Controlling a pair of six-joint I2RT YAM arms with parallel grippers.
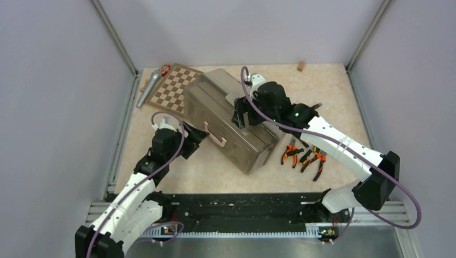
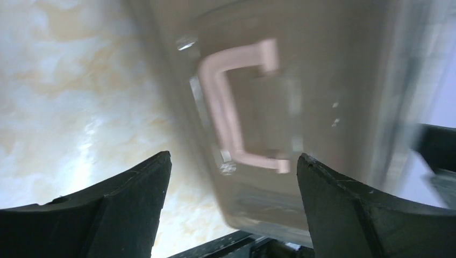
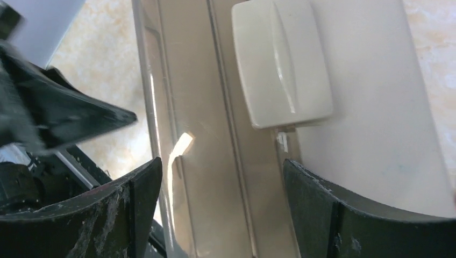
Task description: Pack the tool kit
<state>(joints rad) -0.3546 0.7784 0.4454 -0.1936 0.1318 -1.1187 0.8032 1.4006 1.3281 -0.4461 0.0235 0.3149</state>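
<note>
The toolbox (image 1: pixel 231 118) is lying slantwise in the middle of the counter (image 1: pixel 333 97), and it is looking closed in the overhead view. Its pale pink handle (image 1: pixel 215 135) is sitting on the long face that is turned toward my left arm.

I am holding my left jaws wide apart, gripping nothing. In the left wrist view the two dark fingers (image 2: pixel 123 204) are framing the handle (image 2: pixel 231 107), which is showing blurred ahead of them and between them. They are not touching it. From above, the left jaws are hovering just beside that handle face, well above the counter.

I am spreading my right jaws wide as well, and they are empty. They are hanging over the top of the toolbox, near the middle of its length. In the right wrist view the fingers (image 3: pixel 118 209) are pointing along the grey-brown lid, and a cream latch (image 3: pixel 282 62) is lying ahead of them, nearer the right finger. I am not touching it.

The orange-handled pliers (image 1: pixel 292 155) are lying on the counter just to the right of the box's near end, beneath my right arm, with a few more hand tools (image 1: pixel 317 161) that are too small to tell apart.

A chessboard (image 1: pixel 173 88) is resting at the back left, its near corner by the box, and a silver microphone (image 1: pixel 149 88) is lying just beside it.
</note>
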